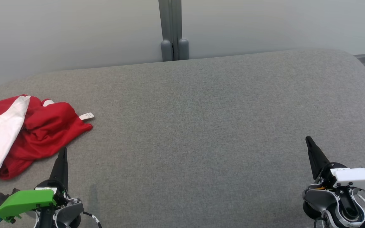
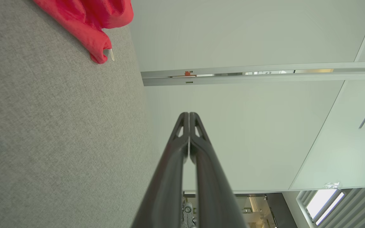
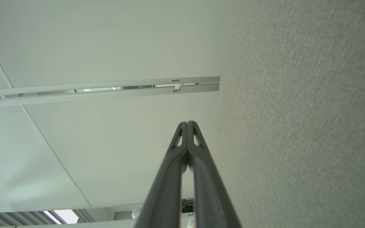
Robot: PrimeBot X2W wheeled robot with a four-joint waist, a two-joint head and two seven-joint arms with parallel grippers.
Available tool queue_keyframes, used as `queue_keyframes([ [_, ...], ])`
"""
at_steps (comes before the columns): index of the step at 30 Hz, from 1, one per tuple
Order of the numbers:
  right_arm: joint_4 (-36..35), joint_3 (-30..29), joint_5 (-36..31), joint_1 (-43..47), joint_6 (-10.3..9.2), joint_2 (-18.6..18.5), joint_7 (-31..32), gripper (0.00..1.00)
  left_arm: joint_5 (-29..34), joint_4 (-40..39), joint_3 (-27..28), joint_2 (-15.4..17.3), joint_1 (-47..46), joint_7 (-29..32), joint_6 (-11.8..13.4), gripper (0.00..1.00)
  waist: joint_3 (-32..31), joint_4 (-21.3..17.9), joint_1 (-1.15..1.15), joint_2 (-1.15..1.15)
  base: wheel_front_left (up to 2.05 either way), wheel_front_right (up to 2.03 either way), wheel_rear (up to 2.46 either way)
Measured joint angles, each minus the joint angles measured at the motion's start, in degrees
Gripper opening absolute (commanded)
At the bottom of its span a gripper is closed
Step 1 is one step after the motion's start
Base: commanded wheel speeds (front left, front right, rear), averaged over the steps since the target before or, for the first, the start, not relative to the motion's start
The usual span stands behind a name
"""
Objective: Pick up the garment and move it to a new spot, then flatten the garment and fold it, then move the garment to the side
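From my head, the red and white garment lies crumpled at the left edge of the cushion, just ahead and left of my left gripper, its fingers pressed together; my right gripper, also pressed together, sits well apart at the right. My left wrist shows the garment's tagged corner off to the upper left of my closed fingers. My right wrist looks along closed fingers over cushion, so I judge the left arm nearer.
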Motion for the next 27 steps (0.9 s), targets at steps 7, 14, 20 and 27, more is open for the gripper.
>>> queue_keyframes([
  [7, 0.0, 0.0, 0.0, 0.0, 0.0, 0.0, 0.0, 0.0, 0.0, 0.0, 0.0, 0.0, 0.0, 0.0, 0.0, 0.0, 0.0, 0.0, 0.0, 0.0, 0.0, 0.0, 0.0],
  [14, 0.0, 0.0, 0.0, 0.0, 0.0, 0.0, 0.0, 0.0, 0.0, 0.0, 0.0, 0.0, 0.0, 0.0, 0.0, 0.0, 0.0, 0.0, 0.0, 0.0, 0.0, 0.0, 0.0],
  [20, 0.01, 0.0, 0.0, 0.0, 0.0, 0.0, 0.0, 0.0, 0.0, 0.0, 0.0, 0.0, 0.0, 0.0, 0.0, 0.0, 0.0, 0.0, 0.0, 0.0, 0.0, 0.0, 0.0],
  [27, 2.64, 0.27, 0.01, 2.35, -0.01, 0.63, -0.1, 1.0, -0.01, 2.61, -0.32, -0.6, 2.31, -0.08, 0.14, 1.0, 0.03, 0.0, 0.0, 0.0, 0.0, 0.0, 0.0],
])
